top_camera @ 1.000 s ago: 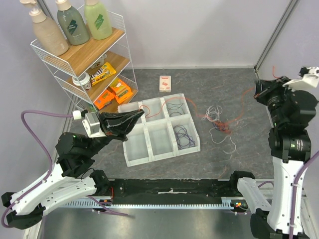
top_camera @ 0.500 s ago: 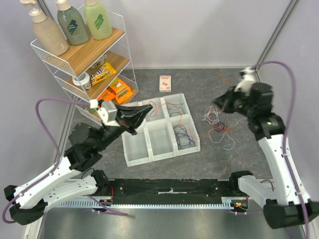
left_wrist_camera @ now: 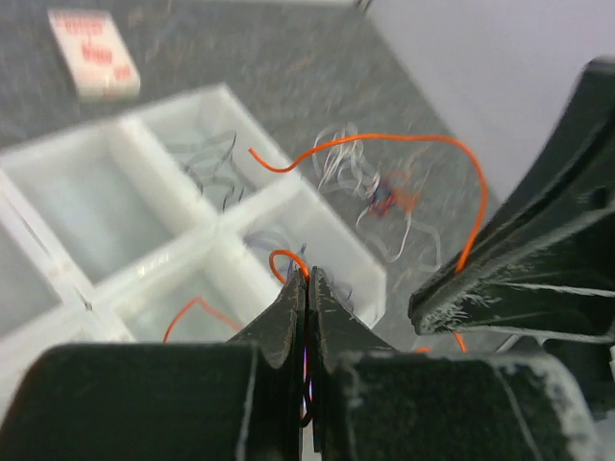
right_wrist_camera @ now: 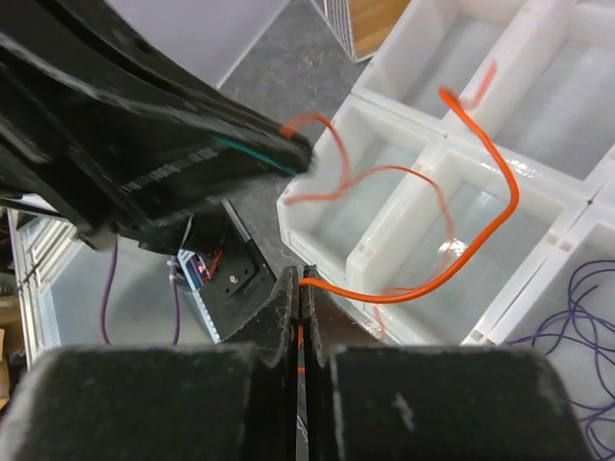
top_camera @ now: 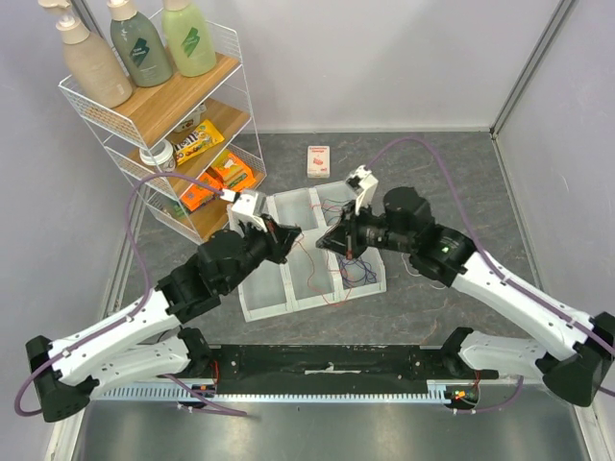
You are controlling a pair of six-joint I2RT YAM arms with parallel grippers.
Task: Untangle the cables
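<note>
The grey marbled table [top_camera: 452, 163] carries a wire rack [top_camera: 183, 96] of bottles and snacks at the upper left of the overhead view, and a small red-and-white card box [top_camera: 318, 159] just above centre. A white six-compartment tray [top_camera: 264, 288] sits in the middle.

A second ago the right arm stood tall at the right edge, with the orange-red cable [right_wrist_camera: 512, 192] drawn out long from the tray across the table to it. Half a second ago it hung over the loose wires on the right. Now it has swung in over the tray, and the left arm has pushed forward to meet it, so the two sets of fingers sit close together at centre frame.

The left gripper [left_wrist_camera: 306, 288] has its fingers pressed tight together, pinching the orange-red cable. The right gripper [right_wrist_camera: 300, 283] is clenched on the same cable further along. Between them the cable now droops slack, curling over the tray's dividers.

A blue-purple cable [top_camera: 357, 269] lies in the lower right compartment and a black cable [left_wrist_camera: 211, 163] in the upper right one. The bunch of white and orange cables [left_wrist_camera: 370, 187] lies on the table just right of the tray.
</note>
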